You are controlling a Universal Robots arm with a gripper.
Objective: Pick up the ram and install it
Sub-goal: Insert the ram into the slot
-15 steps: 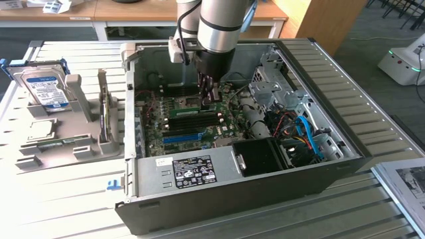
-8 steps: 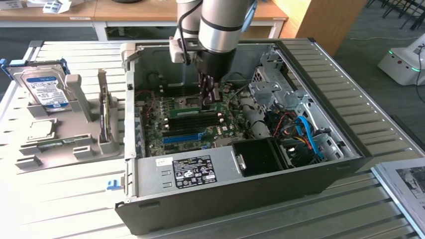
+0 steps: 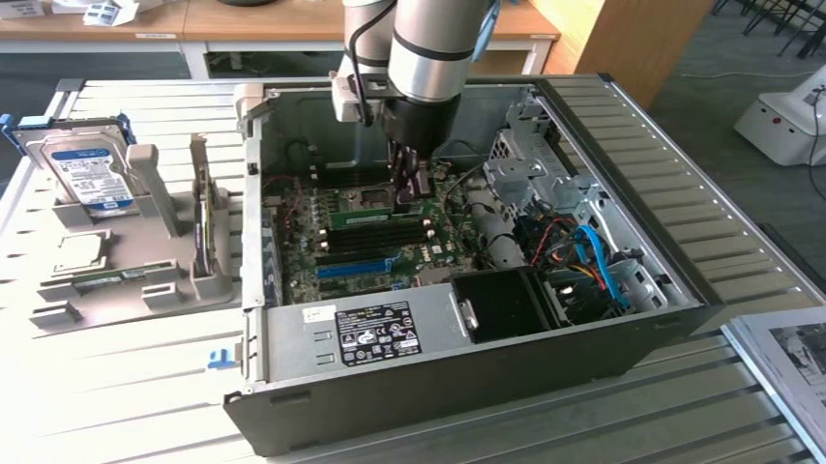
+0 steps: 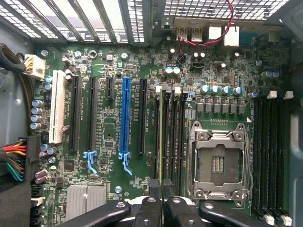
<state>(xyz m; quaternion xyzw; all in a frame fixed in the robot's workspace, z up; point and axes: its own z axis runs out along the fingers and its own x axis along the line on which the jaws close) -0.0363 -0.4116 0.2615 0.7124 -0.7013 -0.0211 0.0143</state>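
My gripper (image 3: 412, 193) is down inside the open computer case (image 3: 671, 290), over the motherboard (image 3: 374, 246). In the wrist view its black fingers (image 4: 150, 208) press together on the ram (image 4: 161, 142). The ram shows edge-on as a thin green-yellow strip. It runs along the bank of black memory slots (image 4: 174, 137) beside the empty CPU socket (image 4: 218, 161). I cannot tell whether the ram sits in a slot or hangs just above it. A second bank of black slots (image 4: 270, 156) lies on the socket's other side.
A bright blue slot (image 4: 125, 118) and a white slot (image 4: 57, 113) lie alongside the black ones. On the exterior view's left a grey rack (image 3: 123, 280) holds a silver hard drive (image 3: 84, 174). Power supply (image 3: 368, 333), drive cage (image 3: 536, 159) and cables (image 3: 587, 256) crowd the case.
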